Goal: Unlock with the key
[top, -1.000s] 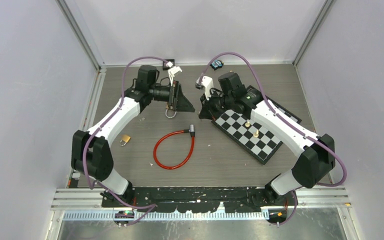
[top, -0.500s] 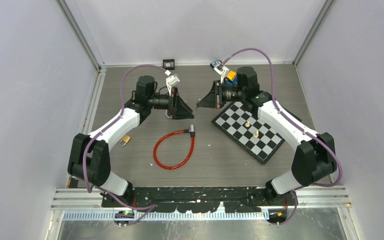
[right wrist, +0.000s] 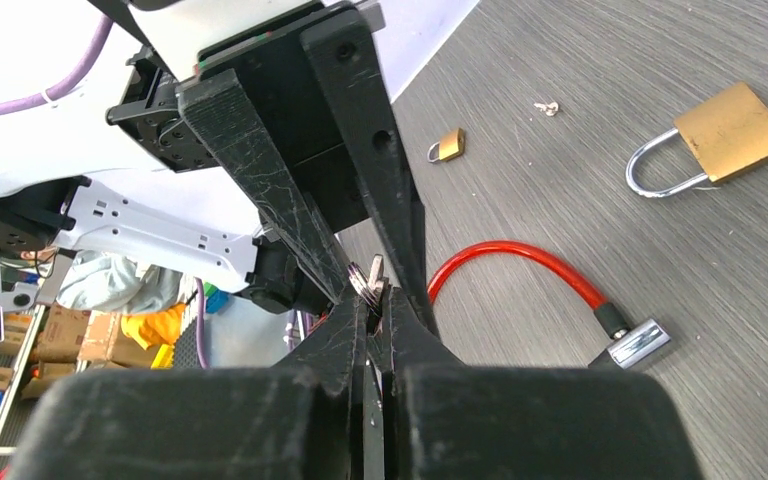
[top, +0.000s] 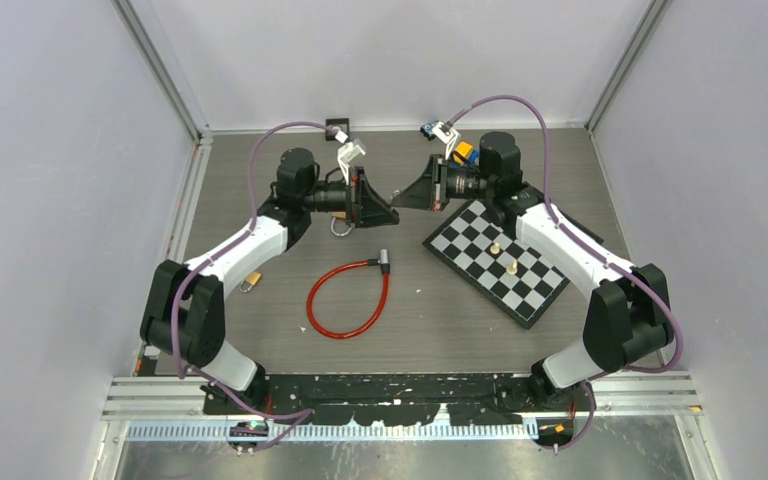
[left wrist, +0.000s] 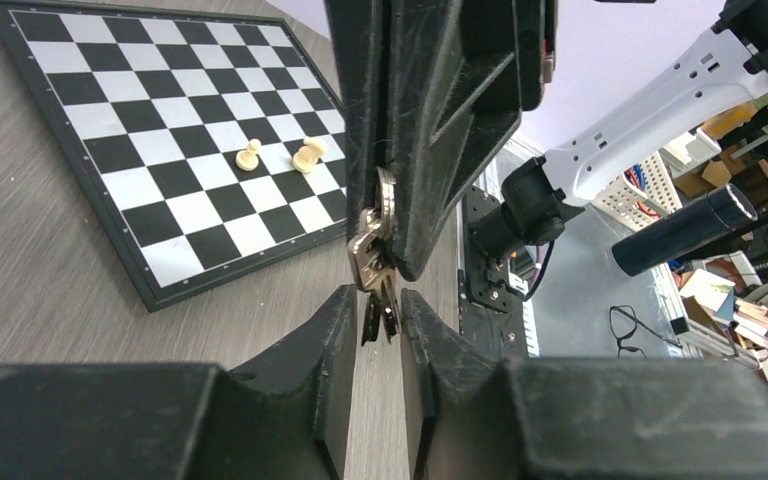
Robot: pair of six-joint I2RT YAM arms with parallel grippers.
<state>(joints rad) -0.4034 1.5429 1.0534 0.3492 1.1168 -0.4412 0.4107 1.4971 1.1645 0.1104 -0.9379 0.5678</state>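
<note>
My right gripper (top: 405, 197) is shut on a bunch of silver keys (right wrist: 372, 274), held above the table. My left gripper (top: 388, 211) faces it tip to tip, and its fingers (left wrist: 338, 335) stand slightly open around the hanging key blades (left wrist: 374, 312). The right gripper's shut fingers (left wrist: 430, 150) come down from above in the left wrist view. A large brass padlock (right wrist: 725, 132) lies on the table below the left gripper (right wrist: 360, 170). A red cable lock (top: 348, 298) with a silver end (right wrist: 640, 342) lies in the middle.
A small brass padlock (top: 250, 281) lies at the left, also in the right wrist view (right wrist: 447, 145). A chessboard (top: 480, 250) with two pale pawns (left wrist: 250, 155) lies at the right. Small objects sit by the back wall (top: 337, 127).
Both grippers have swung to face each other and closed the gap. Their tips now meet above the table, with the keys between them.
</note>
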